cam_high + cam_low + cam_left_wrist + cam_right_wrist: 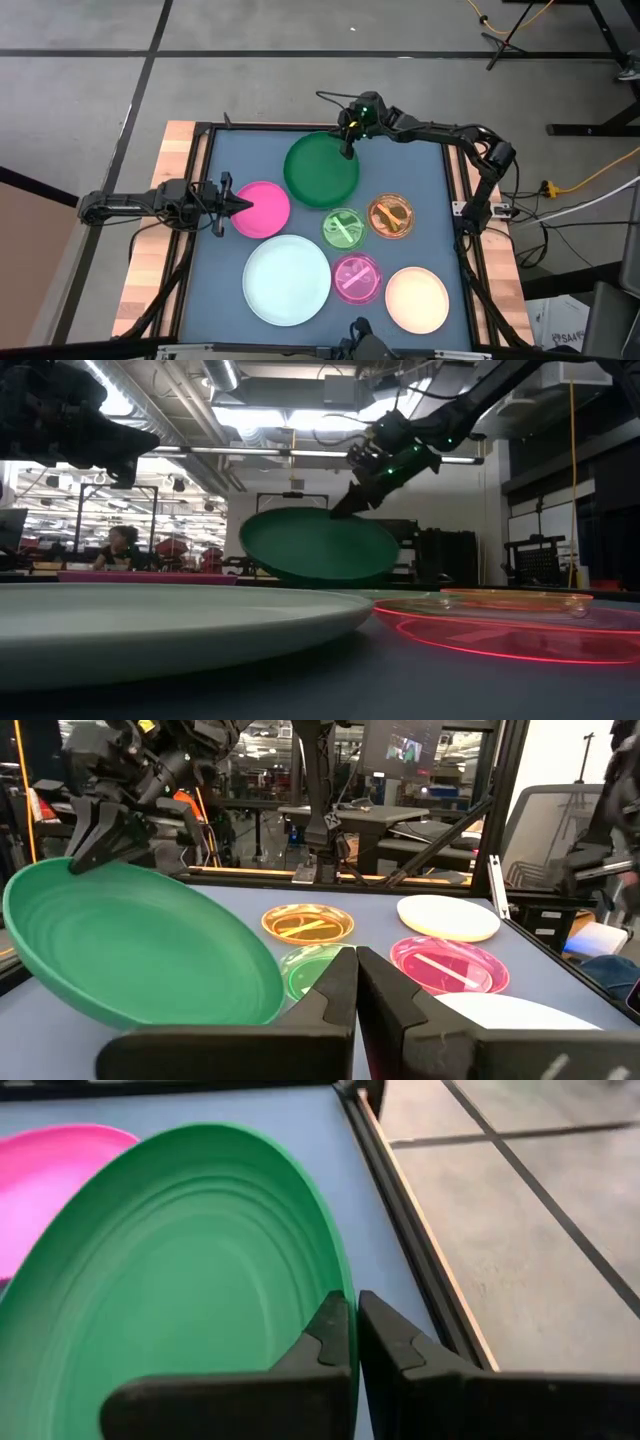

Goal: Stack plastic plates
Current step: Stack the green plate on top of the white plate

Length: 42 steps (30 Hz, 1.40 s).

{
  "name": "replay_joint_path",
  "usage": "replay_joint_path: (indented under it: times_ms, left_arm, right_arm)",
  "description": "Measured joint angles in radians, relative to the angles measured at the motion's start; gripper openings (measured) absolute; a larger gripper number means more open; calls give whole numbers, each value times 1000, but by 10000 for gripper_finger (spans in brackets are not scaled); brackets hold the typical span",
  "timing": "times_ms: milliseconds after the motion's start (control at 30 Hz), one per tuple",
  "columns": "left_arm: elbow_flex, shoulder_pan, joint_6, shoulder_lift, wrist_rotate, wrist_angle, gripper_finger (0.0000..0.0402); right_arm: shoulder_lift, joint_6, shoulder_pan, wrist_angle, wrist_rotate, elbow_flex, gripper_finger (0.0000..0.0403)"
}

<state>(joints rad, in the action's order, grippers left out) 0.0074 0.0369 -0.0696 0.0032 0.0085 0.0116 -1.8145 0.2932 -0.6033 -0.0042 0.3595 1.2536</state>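
The dark green plate (320, 172) (318, 548) (130, 955) is tilted above the table's far middle, with my right gripper (348, 150) (353, 1330) shut on its far rim. My left gripper (238, 205) (356, 982) is shut and hovers over the left edge of the medium pink plate (264, 208). Lying flat on the mat are the large white plate (287, 280), the cream plate (417, 299) and the small translucent green (344, 227), orange (390, 216) and pink (357, 277) plates. My right gripper pinches the dark green plate's far rim (338, 1285) between its two fingers, one on the upper face and one beneath. The fingers (350, 500) slant down from above and from the right side. The plate tilts, held rim highest; I cannot tell whether its low near edge (300, 578) touches the table.
The table has a raised black frame (455, 200) around the blue mat, with wooden strips (150, 260) outside it. Bare mat lies at the far left corner (240, 150) and the far right corner (410, 165). A person (120, 545) sits far off in the room.
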Motion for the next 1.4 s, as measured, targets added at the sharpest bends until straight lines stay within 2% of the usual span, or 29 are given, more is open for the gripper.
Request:
replay_joint_path:
  times_ms: [167, 367, 700, 1167, 1400]
  left_arm:
    - [0, 0, 0, 0, 0, 0, 0]
    - [0, 0, 0, 0, 0, 0, 0]
    - [0, 0, 0, 0, 0, 0, 0]
    - [0, 0, 0, 0, 0, 0, 0]
    - [0, 0, 0, 0, 0, 0, 0]
  right_arm:
    - [0, 0, 39, 1, 5, 40, 1]
    - [0, -1, 98, -5, 78, 75, 0]
    - [0, 0, 292, -54, 89, 84, 0]
    - [-48, 2, 582, -41, -108, 84, 0]
    - [-117, -6, 653, 57, -123, 84, 0]
